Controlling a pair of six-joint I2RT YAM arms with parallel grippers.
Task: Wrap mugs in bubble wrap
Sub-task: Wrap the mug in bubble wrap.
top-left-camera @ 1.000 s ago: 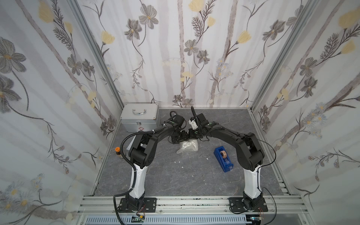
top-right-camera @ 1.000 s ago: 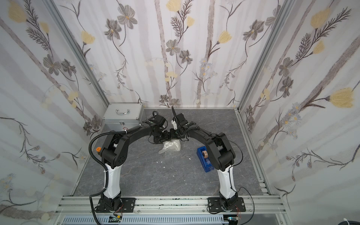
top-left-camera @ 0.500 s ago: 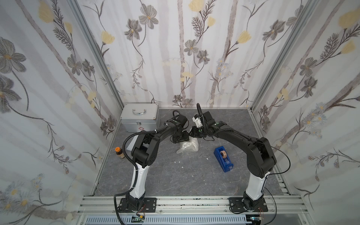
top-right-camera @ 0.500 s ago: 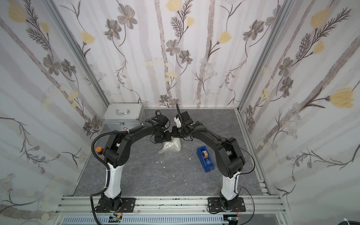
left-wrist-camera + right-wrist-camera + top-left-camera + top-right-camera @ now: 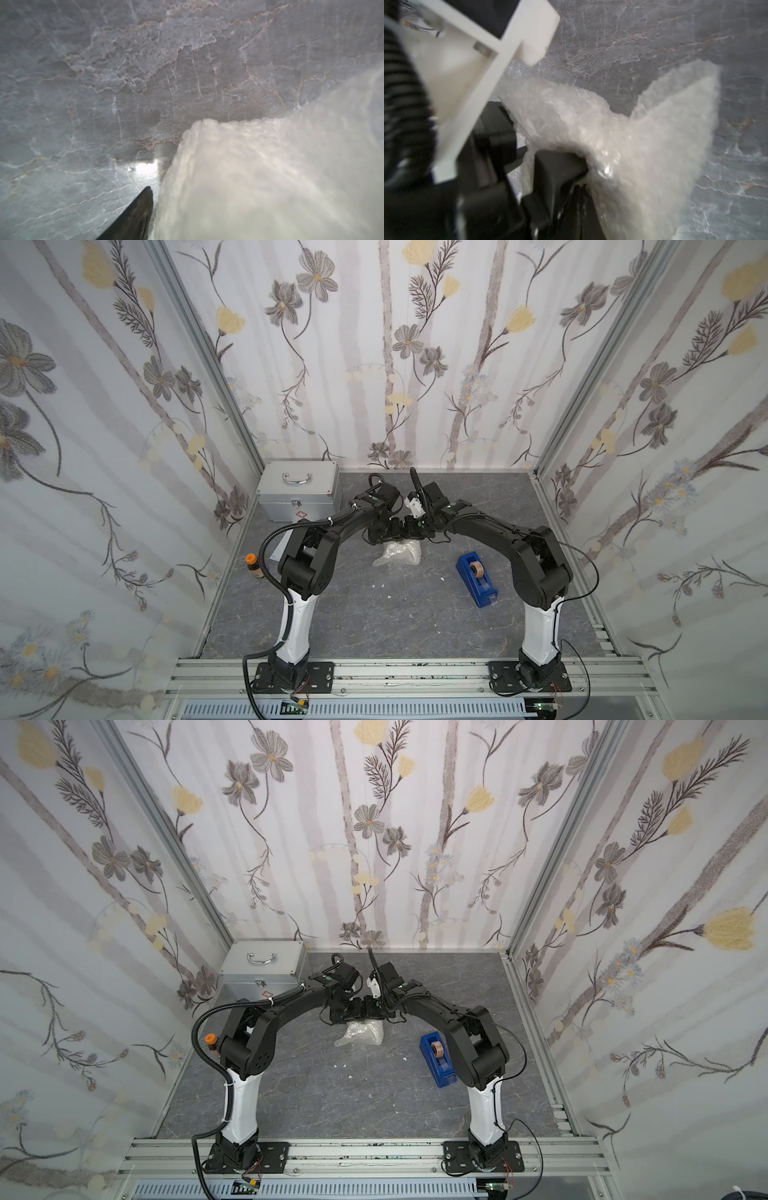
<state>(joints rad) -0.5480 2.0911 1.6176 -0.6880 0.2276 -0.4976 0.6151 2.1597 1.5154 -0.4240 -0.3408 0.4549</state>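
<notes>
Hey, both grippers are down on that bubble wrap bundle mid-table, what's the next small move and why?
Probably fold the loose flap down and tuck it in. The bubble wrap sits bunched under both arms, the right gripper is shut at its edge, the left gripper has a finger beside it, and that corner stands free, so the wrap looks unfinished.
</notes>
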